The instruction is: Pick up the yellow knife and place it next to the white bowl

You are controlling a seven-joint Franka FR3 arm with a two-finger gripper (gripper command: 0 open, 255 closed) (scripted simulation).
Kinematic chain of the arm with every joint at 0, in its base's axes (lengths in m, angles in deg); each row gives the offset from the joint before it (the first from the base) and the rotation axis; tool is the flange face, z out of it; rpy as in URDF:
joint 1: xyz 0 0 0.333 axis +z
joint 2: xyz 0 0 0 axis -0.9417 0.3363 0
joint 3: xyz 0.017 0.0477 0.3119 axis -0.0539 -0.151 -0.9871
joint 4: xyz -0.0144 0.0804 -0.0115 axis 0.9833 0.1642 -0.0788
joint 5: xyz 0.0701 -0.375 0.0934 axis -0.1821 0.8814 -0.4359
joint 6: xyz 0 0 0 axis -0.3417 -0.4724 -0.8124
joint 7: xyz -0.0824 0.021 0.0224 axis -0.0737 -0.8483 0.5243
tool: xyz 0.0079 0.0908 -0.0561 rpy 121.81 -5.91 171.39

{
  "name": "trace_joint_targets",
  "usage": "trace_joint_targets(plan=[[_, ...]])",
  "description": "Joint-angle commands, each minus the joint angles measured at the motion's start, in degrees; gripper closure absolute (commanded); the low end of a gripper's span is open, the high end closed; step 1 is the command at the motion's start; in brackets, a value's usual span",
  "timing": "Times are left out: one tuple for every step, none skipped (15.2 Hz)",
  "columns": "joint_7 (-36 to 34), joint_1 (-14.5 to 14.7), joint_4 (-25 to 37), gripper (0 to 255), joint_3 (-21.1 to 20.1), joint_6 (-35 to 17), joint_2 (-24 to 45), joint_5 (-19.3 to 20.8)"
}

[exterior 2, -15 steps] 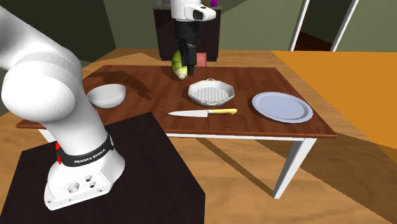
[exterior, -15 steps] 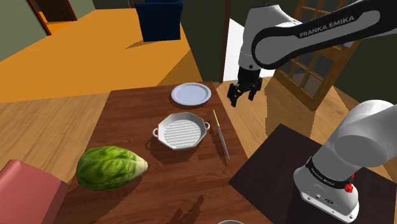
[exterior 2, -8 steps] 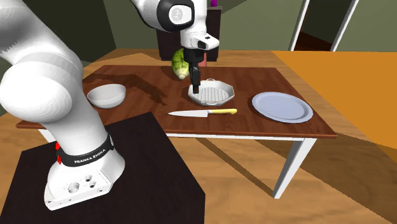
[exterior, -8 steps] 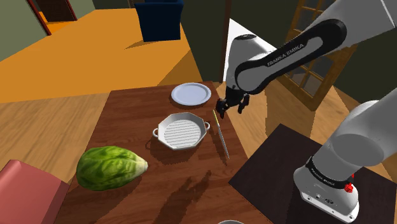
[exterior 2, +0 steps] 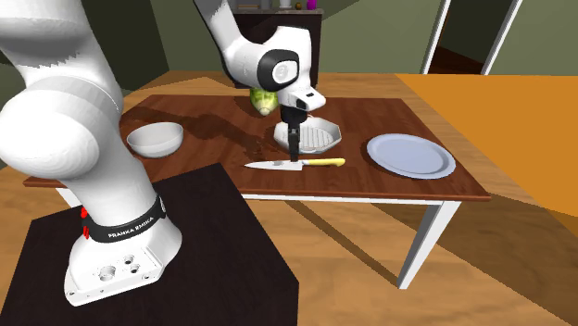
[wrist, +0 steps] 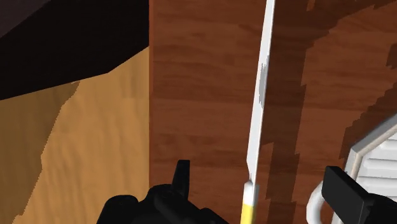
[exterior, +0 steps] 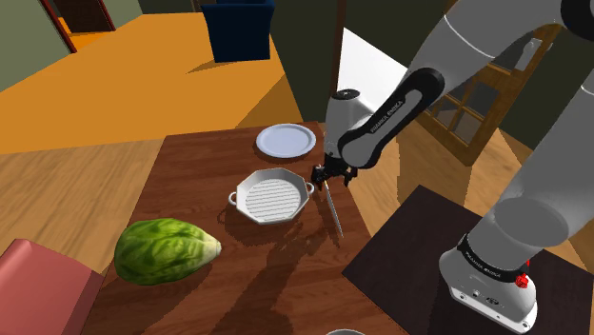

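Note:
The knife lies flat near the table's edge, with a yellow handle [exterior 2: 324, 162] and a pale blade [exterior 2: 271, 165]; in the shoulder view the blade [exterior: 334, 215] points toward the stand. My gripper [exterior 2: 294, 154] hangs low over the knife where blade meets handle, also seen in the shoulder view [exterior: 326, 178]. In the wrist view the gripper [wrist: 261, 177] is open. Its black fingers [wrist: 182, 173] stand on either side of the blade [wrist: 261, 95] without touching it. The white bowl [exterior 2: 155, 139] sits at the table end nearest the stand.
A white octagonal ribbed dish [exterior: 273, 194] sits beside the knife, close to one finger. A white plate [exterior: 286, 140] lies at the far end and a green cabbage [exterior: 167, 249] on the shoulder view's left. The wooden table [exterior: 190, 181] drops off just past the knife.
The arm has swung down from above the table's edge to just over the knife, its fingers now straddling the blade. The knife has not moved.

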Motion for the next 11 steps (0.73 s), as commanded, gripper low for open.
trace_joint_targets(plan=[[-4.2, 0.4, 1.8, 0, 0.6, -2.1, 4.0, 3.2], [-4.7, 0.7, 1.8, 0, 1.0, -2.9, 4.9, 3.9], [-5.3, 0.8, 1.9, 0, 1.3, -3.7, 5.8, 4.7], [-5.8, 1.1, 2.0, 0, 1.7, -4.4, 6.7, 5.4], [-6.4, 1.3, 2.1, 0, 2.1, -5.2, 7.6, 6.2], [-6.9, 1.5, 2.3, 0, 2.5, -5.9, 8.5, 7.0], [-7.5, 1.8, 2.4, 0, 2.9, -6.6, 9.5, 7.7], [-8.4, 2.3, 2.7, 0, 3.7, -7.8, 10.9, 8.9], [-8.4, 2.3, 2.7, 0, 3.7, -7.8, 10.9, 8.9], [-8.4, 2.3, 2.7, 0, 3.7, -7.8, 10.9, 8.9], [-8.4, 2.4, 2.7, 0, 3.7, -7.8, 10.9, 8.9]])
